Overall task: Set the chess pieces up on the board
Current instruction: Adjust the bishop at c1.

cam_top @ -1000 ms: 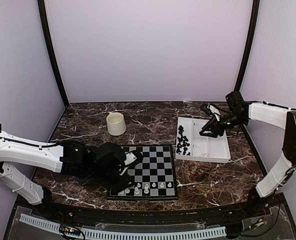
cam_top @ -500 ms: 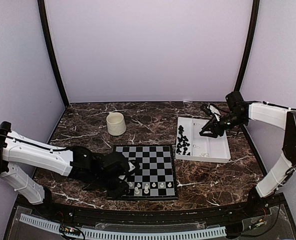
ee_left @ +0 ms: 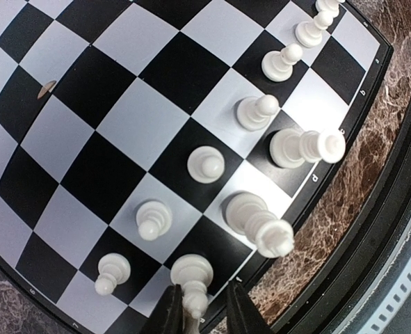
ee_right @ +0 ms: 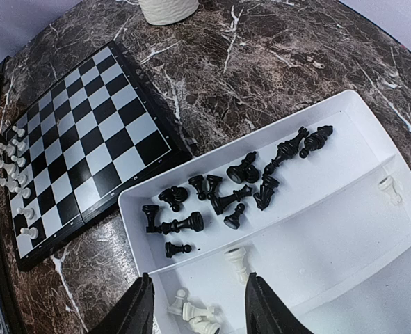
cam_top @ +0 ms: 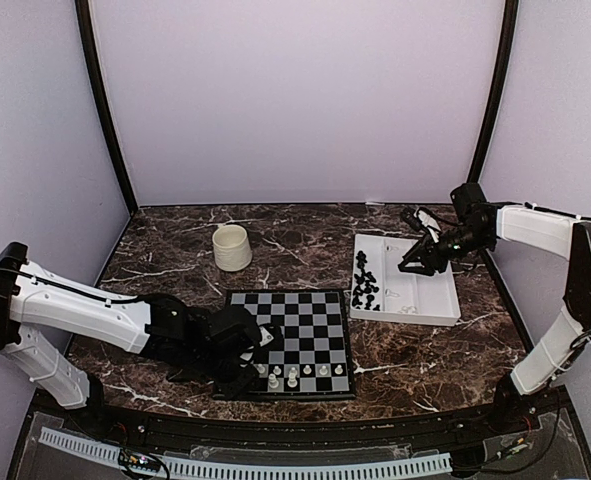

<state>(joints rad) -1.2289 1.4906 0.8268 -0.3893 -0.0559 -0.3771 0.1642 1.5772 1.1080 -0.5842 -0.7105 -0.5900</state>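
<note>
Chessman, white and upright, stands between the left claw's fingers at the board's near left corner; pinch unclear. Right claw hangs spread, well apart.

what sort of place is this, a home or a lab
Likely a robot test booth, not a home: plain lilac walls box in a marble-pattern table, two robot arms mounted at its near edge, a chessboard and white tray laid out.

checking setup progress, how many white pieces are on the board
10 showing: seven white pawns in the second row, three taller pieces on the edge row, one inside the left gripper. Others may be hidden beyond the frame.
</note>
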